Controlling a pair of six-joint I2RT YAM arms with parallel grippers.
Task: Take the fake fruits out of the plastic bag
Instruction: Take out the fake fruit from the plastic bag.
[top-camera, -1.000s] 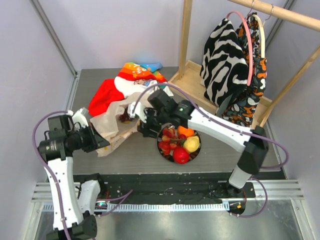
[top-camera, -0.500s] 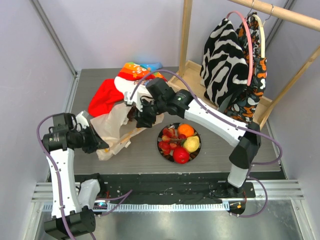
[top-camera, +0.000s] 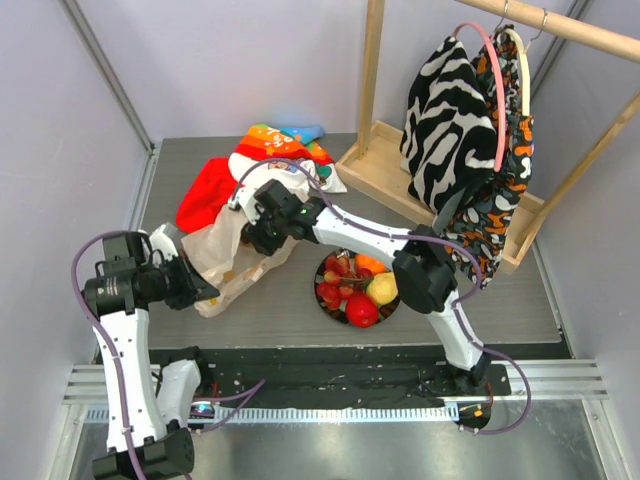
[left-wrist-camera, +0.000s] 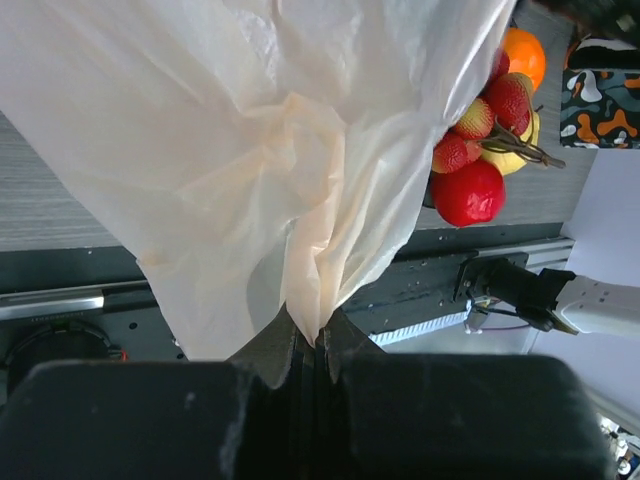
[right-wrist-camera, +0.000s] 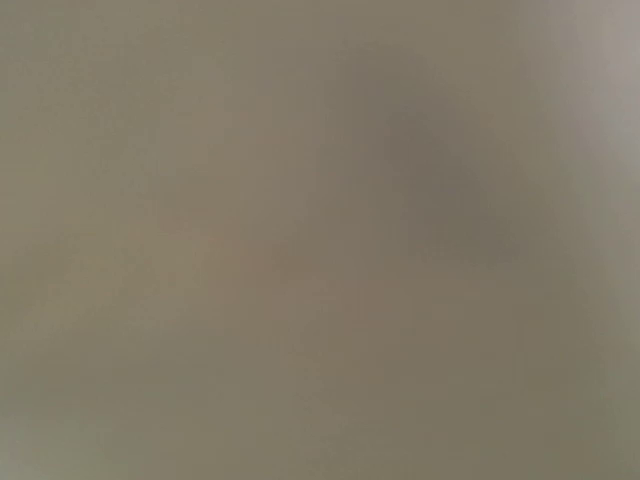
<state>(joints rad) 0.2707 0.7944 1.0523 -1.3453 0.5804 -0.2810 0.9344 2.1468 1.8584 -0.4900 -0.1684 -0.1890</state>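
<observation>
The cream plastic bag (top-camera: 222, 252) lies crumpled on the table at the left. My left gripper (top-camera: 203, 289) is shut on its near edge, and in the left wrist view the plastic bag (left-wrist-camera: 280, 150) rises from between the pressed jaws of the left gripper (left-wrist-camera: 318, 338). My right gripper (top-camera: 256, 232) is pushed into the bag's mouth with its fingertips hidden by plastic; its wrist view is only a beige blur. Fake fruits lie in a dark bowl (top-camera: 322, 300): strawberries (top-camera: 332, 291), an orange (top-camera: 371, 264), a lemon (top-camera: 383, 289) and an apple (top-camera: 362, 311).
A red cloth (top-camera: 208, 192) and a multicoloured cloth (top-camera: 285, 143) lie behind the bag. A wooden rack (top-camera: 372, 80) at the back right carries hanging patterned bags (top-camera: 450, 115). The right arm stretches across above the bowl.
My right arm has swung left from beside the bowl and pushed its gripper into the bag's mouth. The left gripper keeps its hold on the bag.
</observation>
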